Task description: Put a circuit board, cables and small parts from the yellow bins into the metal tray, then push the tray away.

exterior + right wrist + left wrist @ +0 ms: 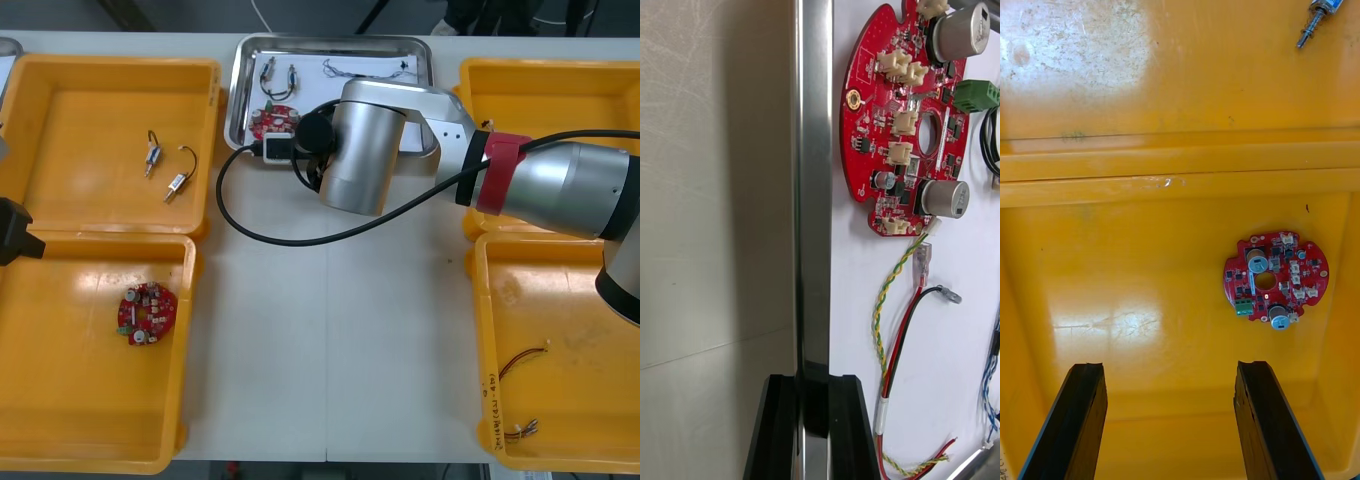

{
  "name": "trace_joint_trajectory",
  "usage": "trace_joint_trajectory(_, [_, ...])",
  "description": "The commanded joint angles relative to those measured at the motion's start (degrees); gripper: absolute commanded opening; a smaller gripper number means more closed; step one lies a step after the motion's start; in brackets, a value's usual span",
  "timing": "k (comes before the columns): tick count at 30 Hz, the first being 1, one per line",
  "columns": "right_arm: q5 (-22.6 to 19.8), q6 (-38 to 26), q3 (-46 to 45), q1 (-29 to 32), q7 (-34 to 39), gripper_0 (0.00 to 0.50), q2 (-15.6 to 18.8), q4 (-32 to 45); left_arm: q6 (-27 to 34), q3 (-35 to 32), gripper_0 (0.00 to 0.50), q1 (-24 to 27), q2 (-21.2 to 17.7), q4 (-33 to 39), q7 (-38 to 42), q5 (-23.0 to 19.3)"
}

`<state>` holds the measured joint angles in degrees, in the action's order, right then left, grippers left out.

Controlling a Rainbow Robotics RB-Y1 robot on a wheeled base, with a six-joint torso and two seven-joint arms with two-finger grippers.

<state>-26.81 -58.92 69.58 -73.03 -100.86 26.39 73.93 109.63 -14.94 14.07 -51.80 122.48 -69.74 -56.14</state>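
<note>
Looks like the loading is done and we're on the push now, since the metal tray [238, 100] already has a circuit board [272, 120], cables [891, 300] and a couple of small metal parts [270, 72] in it. The right gripper [812, 379] is down at the middle of the tray's near edge, pinched on the rim as far as I can tell, with one finger outside over the bench [330, 350] and one inside on the white liner. If it were me I'd keep that grip low and level and push straight away from the robot, slowly. Shoving at an angle will want to spin the tray, and a jerk would send the loose bits sliding. The board sits just past the inner finger, right beside the rim, and the cables trail back alongside that finger, so watch they don't snag. The left gripper [1169, 371] hangs with its fingers apart over the near-left yellow bin [190, 350], where a spare board [1276, 279] lies.
</note>
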Motion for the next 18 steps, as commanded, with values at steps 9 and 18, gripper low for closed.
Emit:
trace_joint_trajectory(9, [-1.31, 5.13, 0.47, -4.49, -2.50, 0.000, 0.06, -3.53, 0.37, -1.84, 0.500, -0.89, -2.69, 1.18, -4.97, 0.50])
trace_joint_trajectory(18, [-1.31, 6.10, 0.47, -4.40, -3.47, 0.482, -0.11, -5.29, 0.37, -1.84, 0.500, -0.89, -2.69, 1.18, -4.97, 0.50])
